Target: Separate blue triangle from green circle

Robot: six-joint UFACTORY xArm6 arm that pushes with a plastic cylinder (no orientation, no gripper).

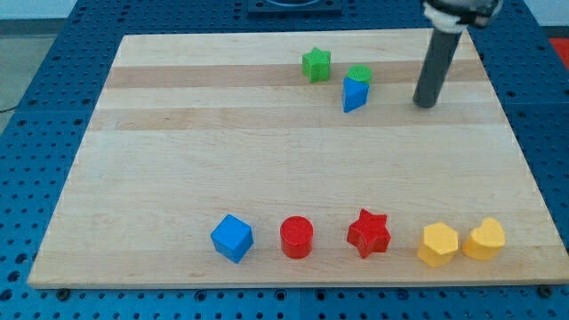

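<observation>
The blue triangle (354,94) stands near the board's top, right of centre. The green circle (360,75) sits just above it and touches it. My rod comes down from the view's top right. My tip (427,104) rests on the board to the right of both blocks, well apart from them, about level with the blue triangle.
A green star (316,64) lies left of the green circle. Along the view's bottom stand a blue cube (232,237), a red cylinder (296,237), a red star (369,233), a yellow hexagon (438,244) and a yellow block (484,238). The wooden board (178,151) lies on a blue perforated table.
</observation>
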